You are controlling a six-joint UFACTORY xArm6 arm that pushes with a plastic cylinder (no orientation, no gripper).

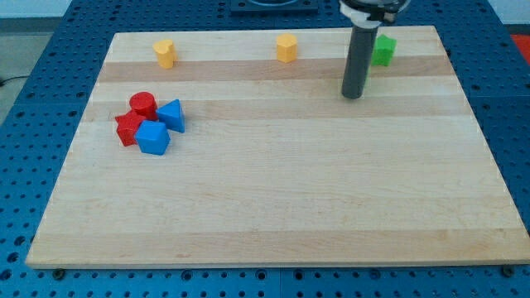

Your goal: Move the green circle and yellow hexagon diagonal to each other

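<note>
Blue pegboard frames the pale wooden table (273, 215), bare across its near half. No claw is fitted, so nothing opens or closes; I only have the rod, and my tip (354, 96) rests on the wood toward the view's top right. Far to its left sit a red cylinder (142, 103), a red block (127, 129), a blue triangle (172, 114) and a blue block (153, 138), clustered. Just beyond the tip and slightly right is the green star (383, 50), partly behind the rod. The yellow hexagon (286, 47) lies beyond and left, level with the green one. A yellow block (165, 53) sits further left. I judge one needs pushing nearer to break that row.
</note>
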